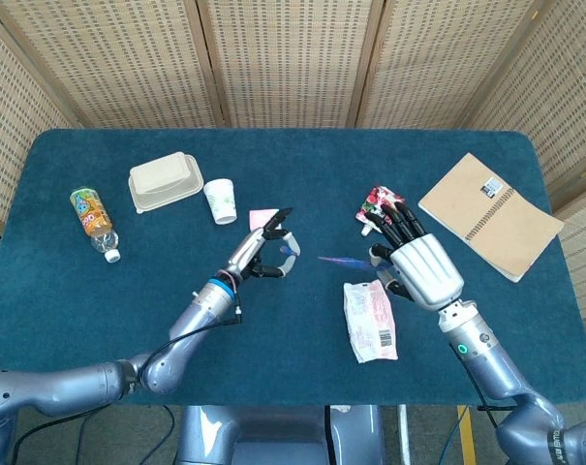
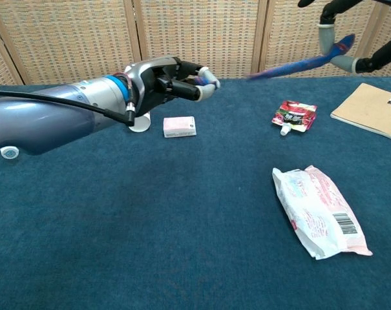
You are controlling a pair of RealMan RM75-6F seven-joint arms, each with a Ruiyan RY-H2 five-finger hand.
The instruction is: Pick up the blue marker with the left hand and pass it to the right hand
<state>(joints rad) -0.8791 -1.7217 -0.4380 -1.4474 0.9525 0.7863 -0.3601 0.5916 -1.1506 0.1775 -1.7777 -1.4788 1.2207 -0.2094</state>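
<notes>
On the counter (image 1: 273, 155), the bottle (image 1: 92, 219) lies far left, the container (image 1: 165, 181) and cup (image 1: 220, 201) to its right. The notebook (image 1: 490, 215) lies far right, the pouch (image 1: 378, 201) left of it, the packet (image 1: 370, 321) nearer the front.

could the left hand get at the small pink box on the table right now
Probably yes: the left hand holds a small blue piece but hovers just above and beside the pink box, with nothing between them.
</notes>
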